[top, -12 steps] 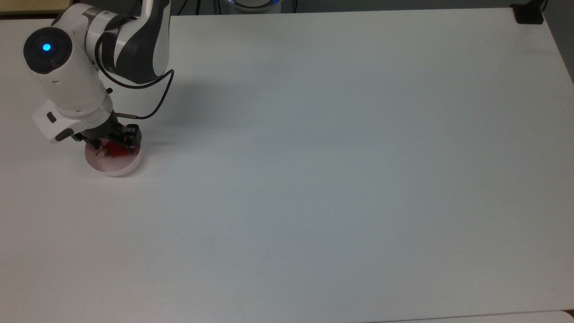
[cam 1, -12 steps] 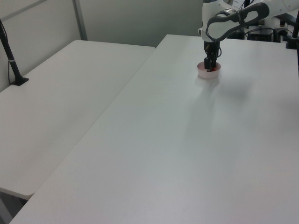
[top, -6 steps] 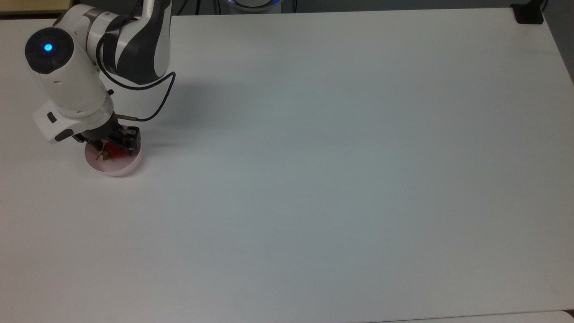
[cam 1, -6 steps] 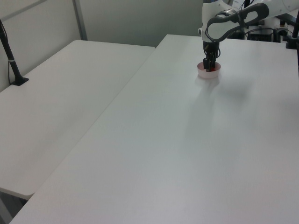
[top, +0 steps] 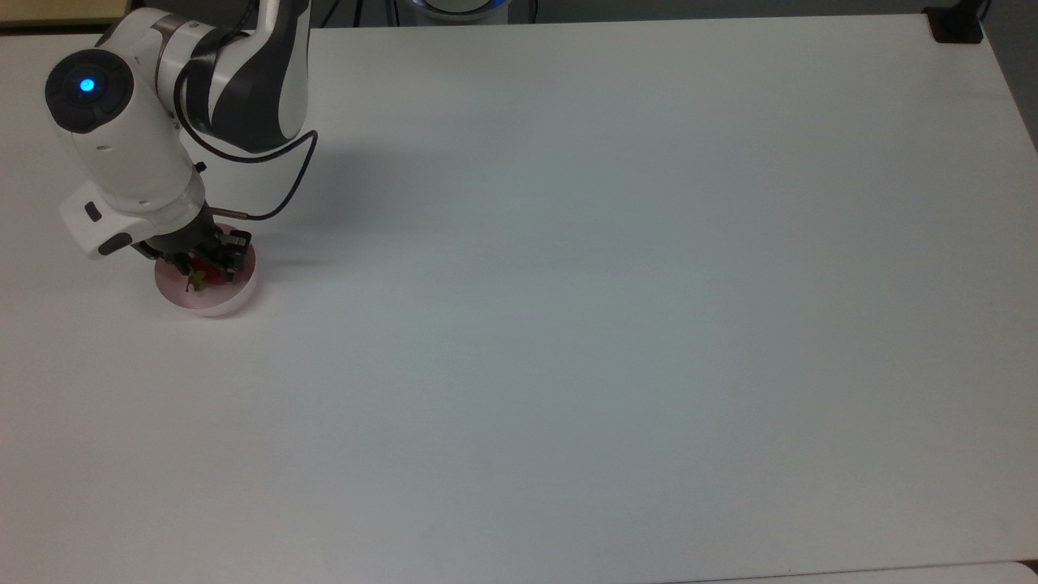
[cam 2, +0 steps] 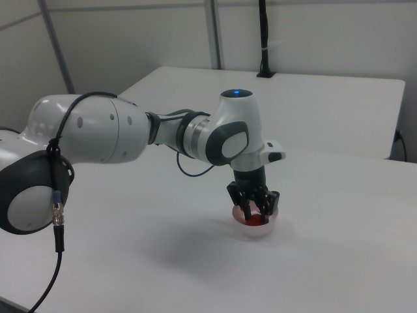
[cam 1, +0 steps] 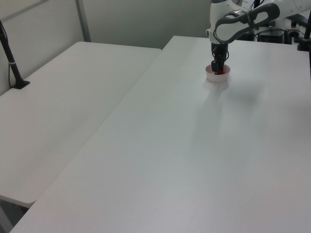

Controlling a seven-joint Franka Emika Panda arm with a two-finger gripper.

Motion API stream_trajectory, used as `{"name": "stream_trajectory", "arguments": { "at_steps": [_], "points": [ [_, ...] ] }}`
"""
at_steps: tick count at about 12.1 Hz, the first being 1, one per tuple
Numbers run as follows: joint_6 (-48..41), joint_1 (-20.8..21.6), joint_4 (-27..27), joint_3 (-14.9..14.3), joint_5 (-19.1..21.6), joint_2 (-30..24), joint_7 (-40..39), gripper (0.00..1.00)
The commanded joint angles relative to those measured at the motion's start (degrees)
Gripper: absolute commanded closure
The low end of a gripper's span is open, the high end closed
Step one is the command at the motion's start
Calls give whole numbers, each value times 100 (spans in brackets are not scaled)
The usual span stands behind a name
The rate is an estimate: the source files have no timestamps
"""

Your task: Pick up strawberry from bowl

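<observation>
A pale pink bowl [top: 220,305] stands near the top view's left edge, also seen in the left view [cam 1: 216,77] and the right view [cam 2: 262,230]. Inside it lies the red strawberry [top: 211,272] [cam 2: 254,212], its green cap pointing to the top view's lower left. My gripper [top: 204,261] [cam 1: 217,68] [cam 2: 255,206] reaches straight down into the bowl. Its dark fingers [cam 2: 272,199] sit on either side of the strawberry and press against it. The strawberry still rests low in the bowl.
The bowl stands on a wide white table [top: 568,284]. A second white table [cam 1: 63,107] adjoins it on the left view's left, with a black post [cam 1: 12,63] clamped on it. A black cable [top: 284,182] loops off the wrist.
The fingers have drawn together around the strawberry, and the strawberry has turned slightly inside the bowl, its green cap moving toward the top view's lower right. The arm has barely moved.
</observation>
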Motion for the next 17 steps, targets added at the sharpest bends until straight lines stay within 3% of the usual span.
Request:
{"name": "stream_trajectory", "arguments": {
  "at_steps": [1, 5, 6, 7, 12, 14, 16, 17],
  "points": [
    [61, 10, -82, -12, 25, -267, 102, 48],
    [-1, 1, -82, -11, 25, -320, 93, 48],
    [8, 1, -91, -11, -18, -303, 101, 41],
    [16, 1, -126, -11, -36, -285, 102, 24],
    [60, 19, -319, -11, -62, -145, 391, 20],
    [60, 10, -390, -20, -63, -136, 427, 24],
    [60, 2, -364, -20, -45, -136, 435, 46],
    [60, -7, -337, -20, -19, -153, 444, 52]
  ]
}}
